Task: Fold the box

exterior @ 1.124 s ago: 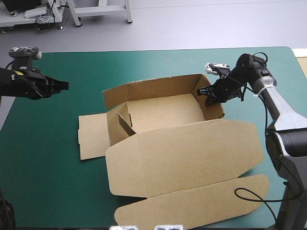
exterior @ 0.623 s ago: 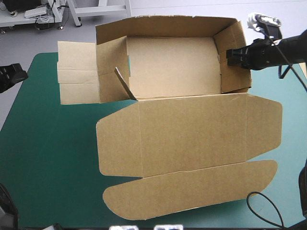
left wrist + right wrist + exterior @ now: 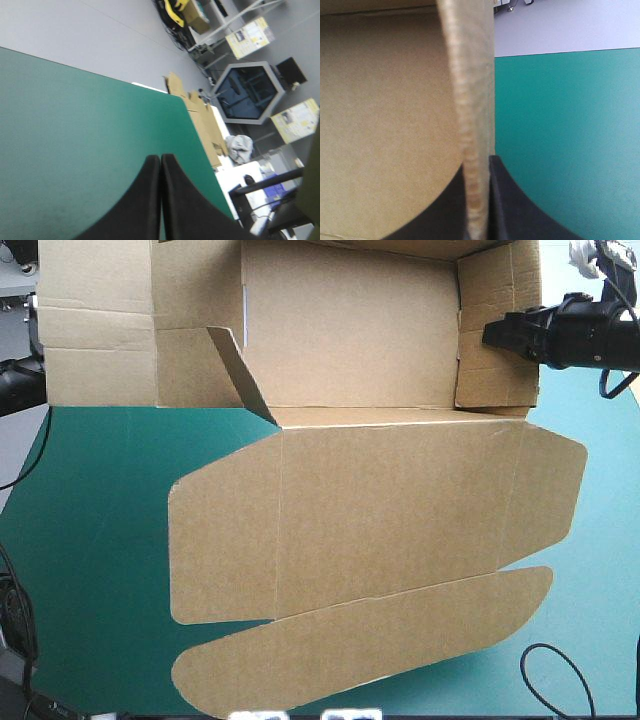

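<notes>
The brown box (image 3: pixel 380 530) hangs in the air above the teal-green table (image 3: pixel 90 540), with its tray part uppermost and the wide lid and its rounded flap drooping toward the front edge. My right gripper (image 3: pixel 492 335) is shut on the tray's right wall. In the right wrist view that wall's edge (image 3: pixel 470 100) runs straight between the black fingers of the right gripper (image 3: pixel 477 200). My left gripper (image 3: pixel 160 156) is shut and empty over bare cover. In the high view the lifted box hides it, leaving only a bit of its arm (image 3: pixel 18 385) at the left edge.
A side flap of the box (image 3: pixel 95 330) sticks out to the left over the left arm. In the left wrist view a stack of spare brown board (image 3: pixel 202 117) lies just beyond the table's edge.
The box has been lifted further off the table and toward the camera, held by my right gripper. The left arm has risen a little and is now mostly behind the box.
</notes>
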